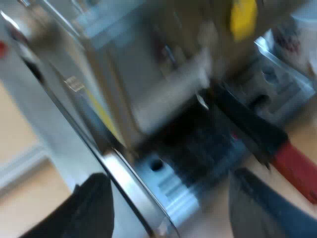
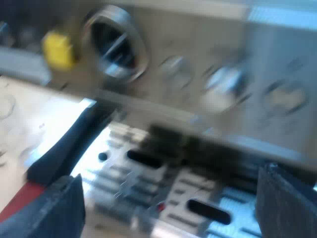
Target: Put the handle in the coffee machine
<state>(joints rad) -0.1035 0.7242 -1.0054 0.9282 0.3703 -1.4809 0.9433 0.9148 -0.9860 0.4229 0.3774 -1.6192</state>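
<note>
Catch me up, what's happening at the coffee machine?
Both arms are close in at the front of the stainless-steel espresso machine. The dark handle with the red end sticks out from under the machine's front, over the slotted metal drip tray. Neither arm holds it: the left gripper and the right gripper are both open and empty by the tray. I cannot tell whether the holder is locked in.

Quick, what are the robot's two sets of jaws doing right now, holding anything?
Left gripper: jaws open, holding nothing.
Right gripper: jaws open, holding nothing; the handle is close by.
</note>
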